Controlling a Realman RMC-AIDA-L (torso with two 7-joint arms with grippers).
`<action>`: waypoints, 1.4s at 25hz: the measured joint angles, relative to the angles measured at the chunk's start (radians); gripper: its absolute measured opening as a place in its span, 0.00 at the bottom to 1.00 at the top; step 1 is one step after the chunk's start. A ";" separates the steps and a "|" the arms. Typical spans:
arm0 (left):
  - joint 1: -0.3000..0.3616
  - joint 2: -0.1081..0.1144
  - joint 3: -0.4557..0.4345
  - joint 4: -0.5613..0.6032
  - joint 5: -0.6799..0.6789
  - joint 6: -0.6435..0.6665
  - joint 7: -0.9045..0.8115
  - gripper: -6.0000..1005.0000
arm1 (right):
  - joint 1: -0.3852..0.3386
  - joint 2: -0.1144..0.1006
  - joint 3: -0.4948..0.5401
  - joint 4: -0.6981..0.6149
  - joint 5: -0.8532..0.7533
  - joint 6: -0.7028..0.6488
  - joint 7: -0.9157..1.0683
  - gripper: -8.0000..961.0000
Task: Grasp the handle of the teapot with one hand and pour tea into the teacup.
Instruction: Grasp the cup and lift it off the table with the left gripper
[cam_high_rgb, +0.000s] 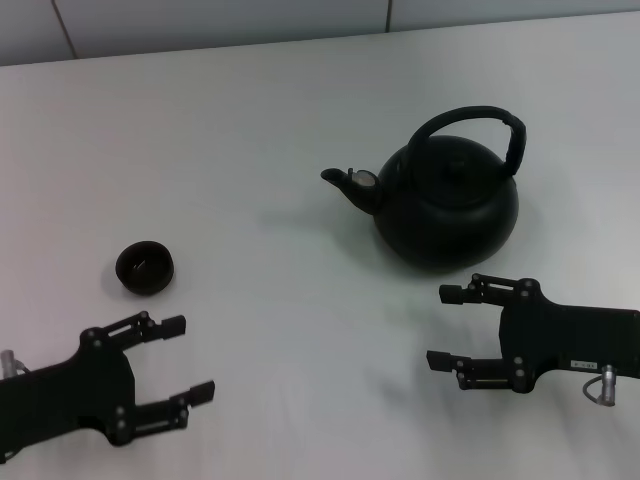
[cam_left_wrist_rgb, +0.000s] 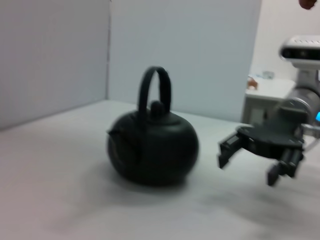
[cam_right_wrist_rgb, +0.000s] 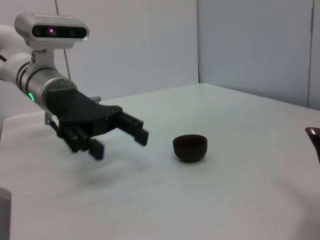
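The round black teapot (cam_high_rgb: 447, 205) stands upright on the white table, right of centre, spout pointing left. Its arched black handle (cam_high_rgb: 478, 121) stands up over the lid. It also shows in the left wrist view (cam_left_wrist_rgb: 152, 147). The small black teacup (cam_high_rgb: 145, 267) sits at the left, empty, and shows in the right wrist view (cam_right_wrist_rgb: 190, 148). My right gripper (cam_high_rgb: 447, 327) is open, just in front of the teapot, apart from it. My left gripper (cam_high_rgb: 190, 358) is open, in front of the teacup and apart from it.
The white table (cam_high_rgb: 280, 120) runs back to a pale wall. A grey partition and a white cabinet (cam_left_wrist_rgb: 265, 100) stand beyond the table in the left wrist view.
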 joint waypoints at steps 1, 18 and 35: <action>0.000 0.000 0.000 0.000 0.000 0.000 0.000 0.81 | -0.001 0.000 0.001 0.000 0.001 0.000 0.000 0.82; 0.008 -0.027 -0.439 -0.102 -0.022 -0.038 0.174 0.81 | -0.008 -0.001 0.027 0.000 0.004 -0.010 -0.002 0.82; -0.005 -0.032 -0.361 -0.130 0.007 -0.274 0.242 0.81 | -0.006 -0.001 0.027 0.000 0.004 -0.010 -0.001 0.82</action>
